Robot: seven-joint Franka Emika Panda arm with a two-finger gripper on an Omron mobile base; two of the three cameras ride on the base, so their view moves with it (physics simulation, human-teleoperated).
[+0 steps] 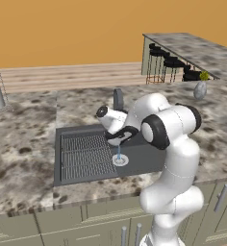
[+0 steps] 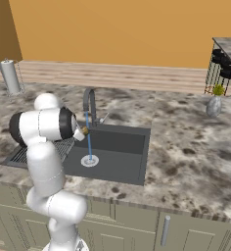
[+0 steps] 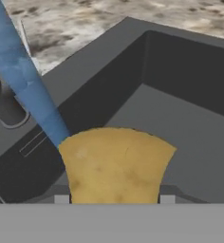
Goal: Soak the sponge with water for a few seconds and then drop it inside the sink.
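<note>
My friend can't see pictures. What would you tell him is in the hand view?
A yellow-orange sponge sits close up, held in the tool over a dark grey sink. A blue stream of water slants down and meets the sponge's upper left corner, with speckled stone counter behind.

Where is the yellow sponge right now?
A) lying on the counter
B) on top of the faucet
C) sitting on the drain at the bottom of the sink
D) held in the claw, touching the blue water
D: in the hand view the sponge sits in the shut claw and the water meets its edge, above the sink.
</note>
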